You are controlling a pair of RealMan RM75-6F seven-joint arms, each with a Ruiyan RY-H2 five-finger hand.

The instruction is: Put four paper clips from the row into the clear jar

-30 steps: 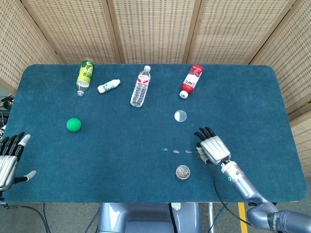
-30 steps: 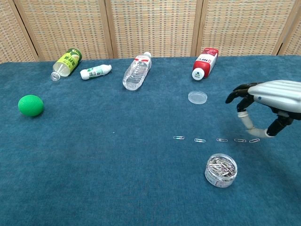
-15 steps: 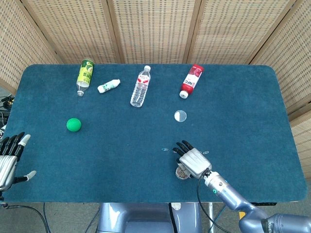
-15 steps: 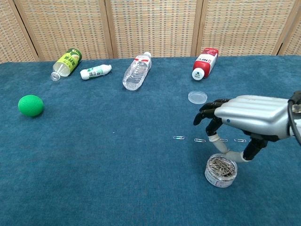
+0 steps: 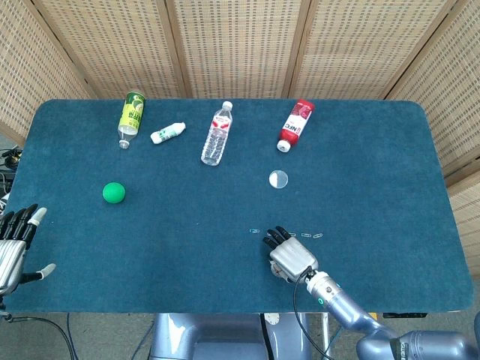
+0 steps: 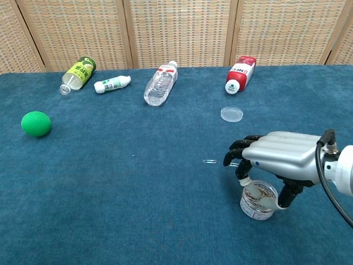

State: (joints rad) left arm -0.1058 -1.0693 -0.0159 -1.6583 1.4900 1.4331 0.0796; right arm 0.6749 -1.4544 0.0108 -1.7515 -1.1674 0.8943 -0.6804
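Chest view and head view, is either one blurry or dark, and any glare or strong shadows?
Head view: evenly lit, sharp, paper clips tiny. Chest view: sharp too, soft highlights on the right hand above the jar, only a faint shadow beneath it.

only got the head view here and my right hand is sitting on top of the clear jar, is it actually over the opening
observer: Yes. In the chest view the right hand hangs right above the clear jar, with its fingers reaching down to the rim.
operator: is the jar upright
observer: Upright on the table, with its mouth open towards the hand.
operator: anything in it
observer: A heap of silvery paper clips shows through its wall.
operator: am i holding a clip right now
observer: I cannot tell. The fingertips are down at the jar's mouth, and no clip stands out there against the heap.
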